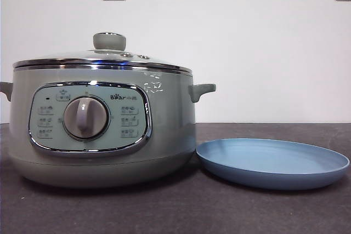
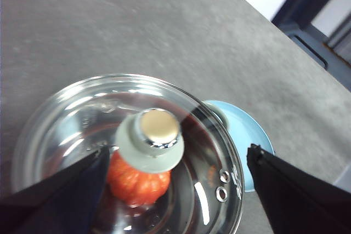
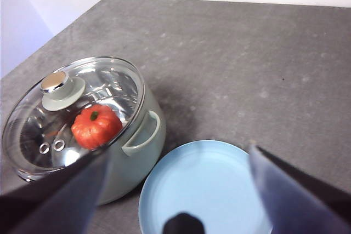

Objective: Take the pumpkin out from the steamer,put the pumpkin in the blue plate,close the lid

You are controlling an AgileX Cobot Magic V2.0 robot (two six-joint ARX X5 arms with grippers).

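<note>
So the left claw (image 2: 175, 190) is hanging right above the steamer, jaws spread wide with nothing in them, one on each side of the lid's knob (image 2: 149, 139) but well clear of it. The right claw (image 3: 175, 190) is also wide open and empty, parked over the blue plate (image 3: 214, 184). In the front view all you get of either arm is a black tip up in the top corner.

Nothing's really started yet as far as I can tell. The lid (image 1: 102, 58) sits flat on the steamer (image 1: 101, 130), chrome rim seated all the way round. So the step in hand is the very first one: get the lid off. My guess is the left claw does it, since it's already lined up. It'd need to drop straight down, pinch the knob, and lift cleanly without dragging the rim.

The pumpkin (image 3: 96, 126) is inside the pot, visible through the glass, off-centre toward the side handle nearest the plate. It's sitting upright, dark green stem pointing up at the lid, so its axis runs vertical. It's pretty much round and ribbed, no real long side. Top-down grab looks like the sensible option once the lid is gone.

The plate sits on the grey counter (image 3: 263, 58) just beside the steamer, nothing on it.
</note>
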